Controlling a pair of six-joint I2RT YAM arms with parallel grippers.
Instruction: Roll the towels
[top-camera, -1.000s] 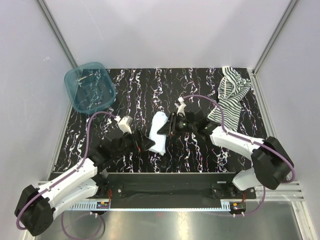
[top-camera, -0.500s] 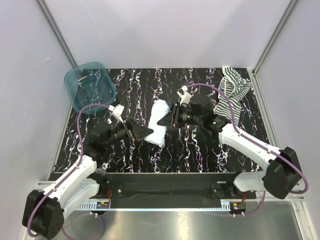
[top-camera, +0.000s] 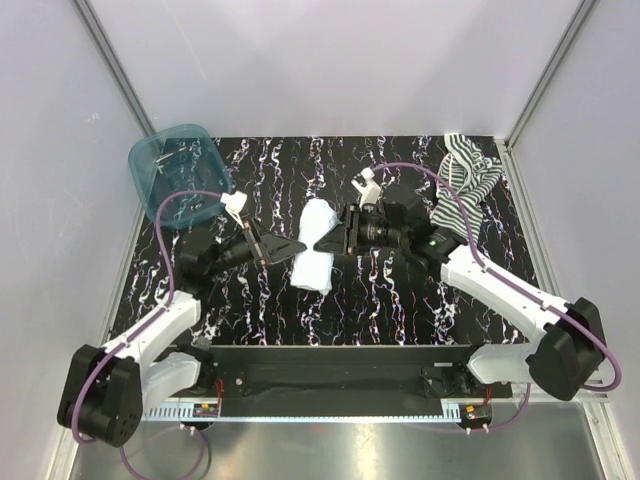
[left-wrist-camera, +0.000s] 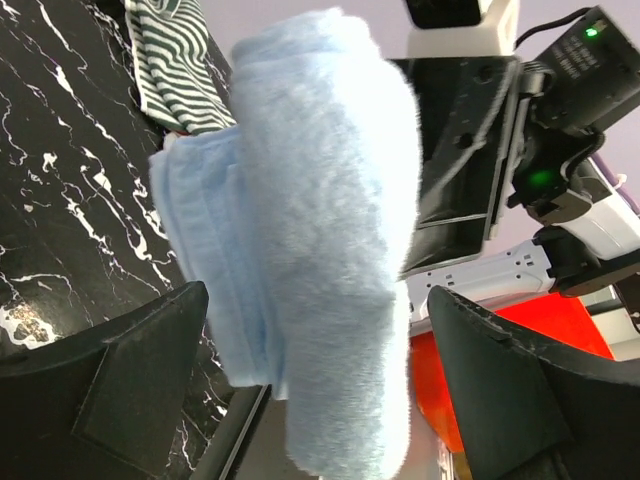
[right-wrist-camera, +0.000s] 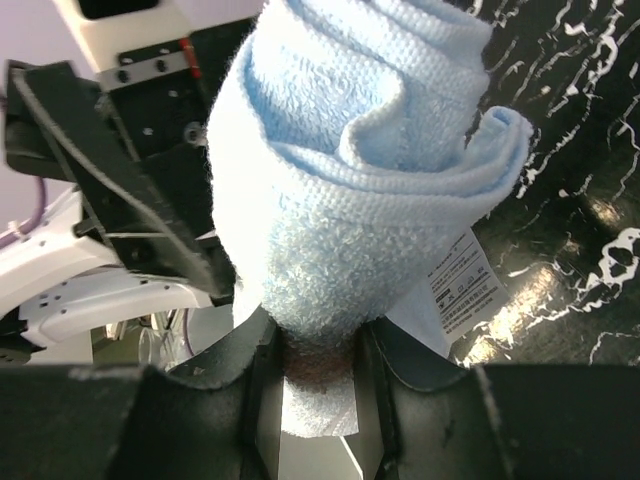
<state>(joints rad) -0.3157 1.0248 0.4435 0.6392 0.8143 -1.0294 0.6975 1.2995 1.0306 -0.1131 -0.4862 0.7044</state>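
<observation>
Top external view: your right gripper (top-camera: 324, 244) is pinching the pale blue rolled terry towel (top-camera: 313, 264) at centre frame. Your left gripper (top-camera: 297, 246) is hovering wide open, fingers straddling the roll's left side. The green-and-white striped cloth towel (top-camera: 465, 190) is lying crumpled upper right on the black white-veined tabletop (top-camera: 400, 300).

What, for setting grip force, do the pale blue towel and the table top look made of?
The pale blue towel: soft terry cloth, matte; its fuzzy looped pile shows close up. The table top: hard and glossy, black with white marble-like veining, perhaps printed laminate; it glints with reflections.
</observation>
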